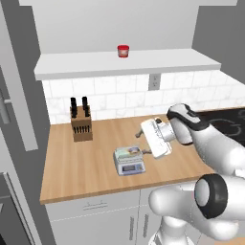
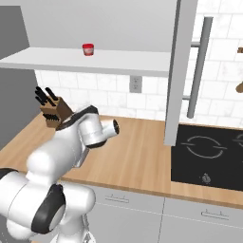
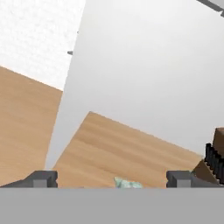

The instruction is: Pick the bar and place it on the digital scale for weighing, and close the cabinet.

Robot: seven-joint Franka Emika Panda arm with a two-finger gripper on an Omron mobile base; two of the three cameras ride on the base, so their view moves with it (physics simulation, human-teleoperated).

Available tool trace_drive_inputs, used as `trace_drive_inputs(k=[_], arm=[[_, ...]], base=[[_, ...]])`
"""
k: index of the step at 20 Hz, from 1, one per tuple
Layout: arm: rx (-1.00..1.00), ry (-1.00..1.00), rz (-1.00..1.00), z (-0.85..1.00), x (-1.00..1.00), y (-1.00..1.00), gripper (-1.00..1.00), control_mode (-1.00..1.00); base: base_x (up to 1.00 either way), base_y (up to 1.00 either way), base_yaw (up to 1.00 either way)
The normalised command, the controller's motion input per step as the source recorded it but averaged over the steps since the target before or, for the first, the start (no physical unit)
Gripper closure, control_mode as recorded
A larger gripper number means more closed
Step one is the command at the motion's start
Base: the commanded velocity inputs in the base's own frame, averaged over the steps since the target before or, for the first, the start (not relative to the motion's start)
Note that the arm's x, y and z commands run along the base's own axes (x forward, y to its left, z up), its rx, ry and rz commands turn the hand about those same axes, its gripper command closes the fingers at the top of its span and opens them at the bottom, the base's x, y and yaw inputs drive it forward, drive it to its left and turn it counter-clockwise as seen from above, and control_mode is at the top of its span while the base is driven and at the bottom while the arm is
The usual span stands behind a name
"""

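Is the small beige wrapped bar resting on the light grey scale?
Touching. In the left base view the bar lies flat on the scale platform.

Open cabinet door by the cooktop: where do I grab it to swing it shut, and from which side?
Grip the long vertical bar handle near its middle, one finger on each side of the bar, coming in from the cooktop side. The cabinet door stands open, nearly edge-on in the right base view. The handle stands off that face on two mounts, so there is room behind it.
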Motion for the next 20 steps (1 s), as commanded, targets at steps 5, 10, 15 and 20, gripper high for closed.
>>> trace_drive_inputs(k=[5,10,15,20], arm=[[0.0,-0.28,0.0,0.8,-0.56,0.37,-1.0,-1.0],[0.0,-0.32,0.0,0.92,-0.62,0.28,-1.0,-1.0],[0.0,-0.33,0.0,0.9,-0.77,0.28,-1.0,-1.0],[0.0,-0.44,0.0,0.85,-0.82,0.41,-1.0,-1.0]], base=[[0.0,0.0,0.0],[0.0,0.0,0.0],[0.0,0.0,0.0],[0.0,0.0,0.0]])
